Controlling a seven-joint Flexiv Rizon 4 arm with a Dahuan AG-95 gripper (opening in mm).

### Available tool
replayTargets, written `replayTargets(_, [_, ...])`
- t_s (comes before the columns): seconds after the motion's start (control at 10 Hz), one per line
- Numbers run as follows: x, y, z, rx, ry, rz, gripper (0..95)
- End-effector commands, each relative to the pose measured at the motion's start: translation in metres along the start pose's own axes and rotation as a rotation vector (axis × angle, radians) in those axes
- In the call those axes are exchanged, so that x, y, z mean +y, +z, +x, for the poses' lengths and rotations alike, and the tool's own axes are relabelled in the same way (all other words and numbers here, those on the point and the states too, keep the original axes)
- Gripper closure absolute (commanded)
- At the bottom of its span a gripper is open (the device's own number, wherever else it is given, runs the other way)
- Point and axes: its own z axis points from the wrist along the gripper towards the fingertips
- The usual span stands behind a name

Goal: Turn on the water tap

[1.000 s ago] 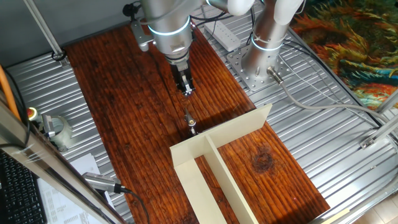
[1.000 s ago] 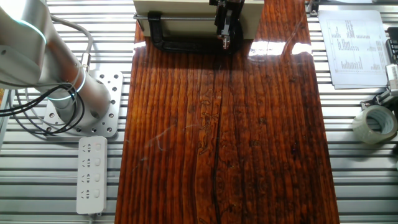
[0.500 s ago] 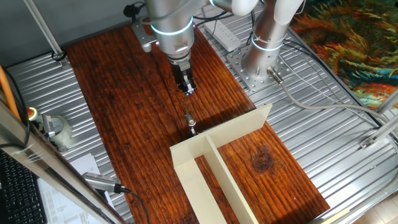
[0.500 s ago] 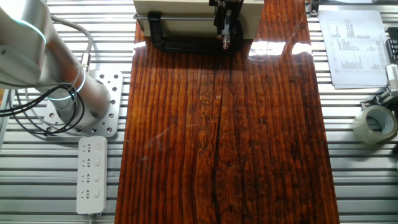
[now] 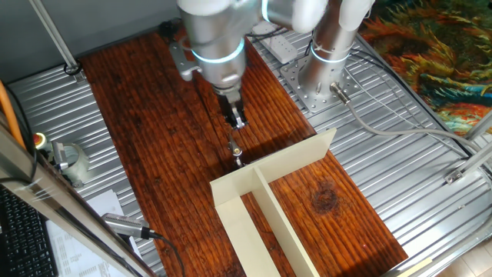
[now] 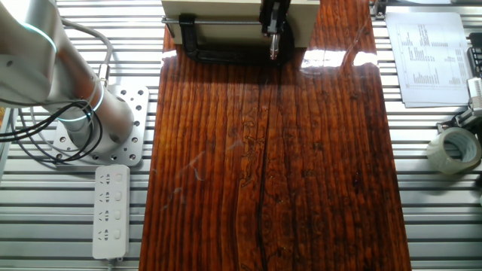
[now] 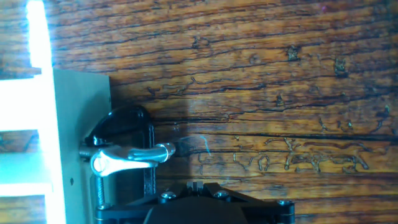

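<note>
The water tap (image 5: 236, 151) is a tiny silver stem with a thin lever, held above the wooden board just in front of the cream divider walls (image 5: 269, 165). In the hand view the tap (image 7: 127, 157) lies with its lever pointing right, held in a black C-clamp (image 7: 127, 121). My gripper (image 5: 237, 120) hangs just above and behind the tap, fingers together, holding nothing. In the other fixed view the gripper (image 6: 273, 51) is over the right end of the clamp (image 6: 218, 53) and hides part of the tap. The fingertips (image 7: 196, 185) show at the bottom edge of the hand view.
The cream divider (image 7: 74, 124) stands right behind the clamp. The arm's base plate (image 5: 323, 85) is right of the board. A power strip (image 6: 111, 211), a tape roll (image 6: 454, 150) and papers (image 6: 429, 56) lie on the metal table beside the board.
My gripper has moved down and a little toward the tap and the divider. The tap and clamp have not moved.
</note>
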Motion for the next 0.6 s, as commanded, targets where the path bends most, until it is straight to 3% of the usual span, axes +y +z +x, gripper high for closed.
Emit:
replayTargets(0.1, [0.0072,0.0026,0.0007,0.005,-0.003,0.006,95.0])
replayTargets(0.3, [0.0127,0.0066,0.0036,-0.001,-0.014,0.020,95.0])
replayTargets(0.4, [0.0124,0.0069,0.0032,-0.005,-0.021,0.044,95.0])
replayTargets(0.6, [0.0115,0.0079,0.0019,-0.005,-0.032,0.049,95.0])
